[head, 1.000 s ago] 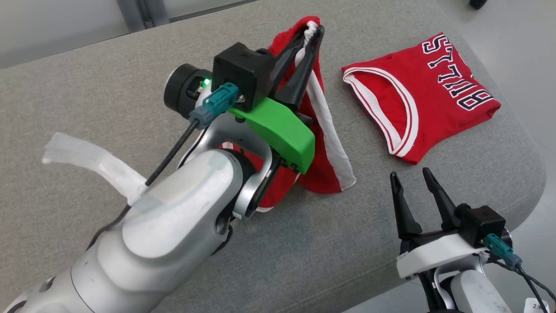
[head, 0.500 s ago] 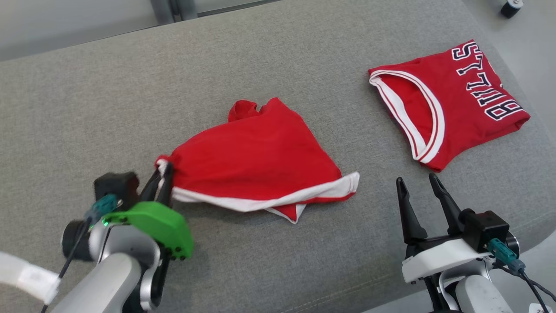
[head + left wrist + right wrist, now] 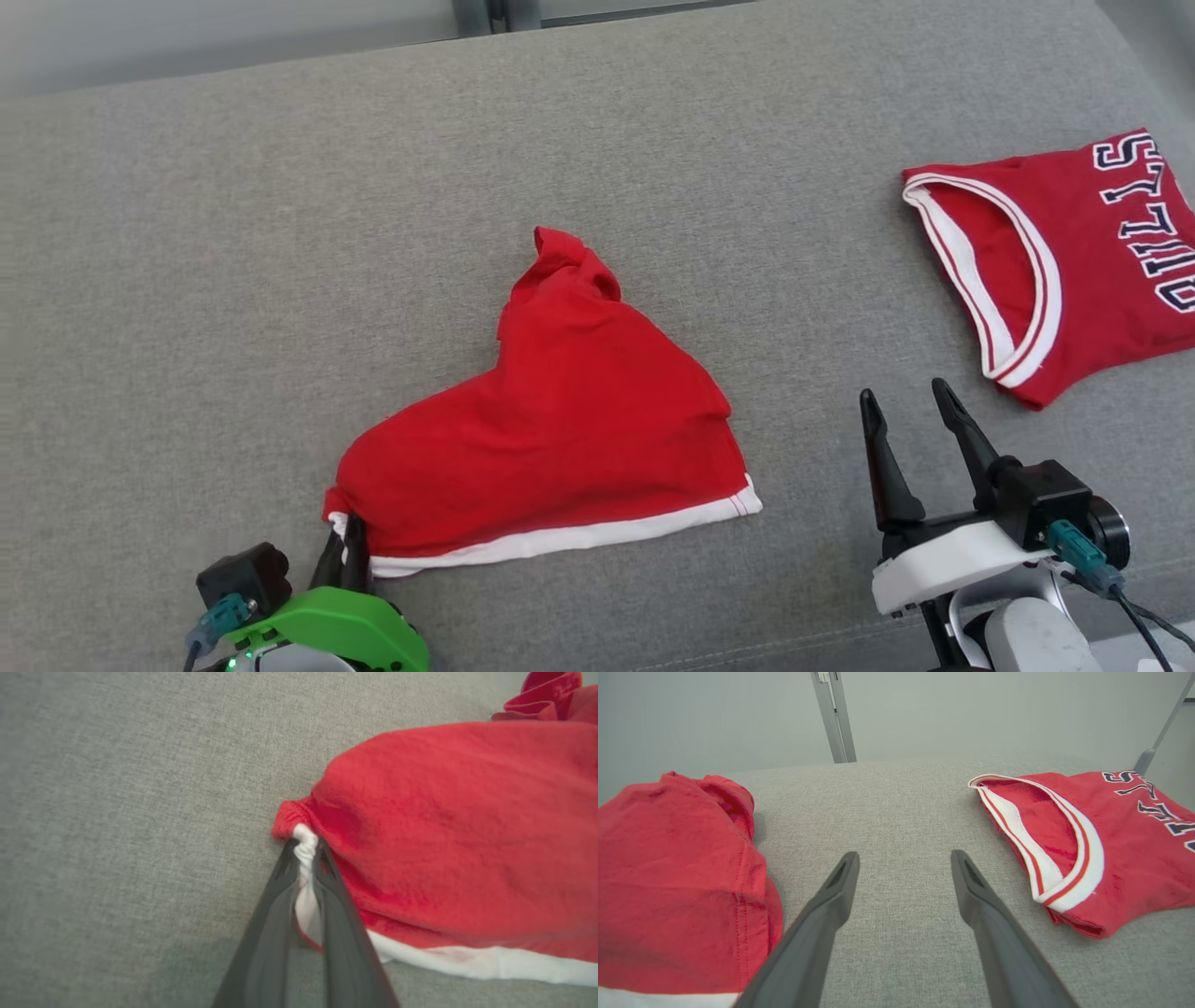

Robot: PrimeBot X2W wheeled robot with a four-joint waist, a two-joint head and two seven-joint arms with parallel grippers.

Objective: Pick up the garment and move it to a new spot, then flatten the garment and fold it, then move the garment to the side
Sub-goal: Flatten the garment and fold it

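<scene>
Left wrist view: left tool (image 3: 306, 847) clamps garment (image 3: 444, 835) at hem (image 3: 307, 900); head view adds right tool (image 3: 904, 392), spread.

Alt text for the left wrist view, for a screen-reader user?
The left tool is shut on the bunched white-trimmed corner of a red garment, which spreads to the right over a grey fabric surface. A white hem band runs along the garment's lower edge.

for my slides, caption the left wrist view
Left gripper shut on the white-trimmed corner of a crumpled red fabric garment lying on a grey woven cushion.
</scene>
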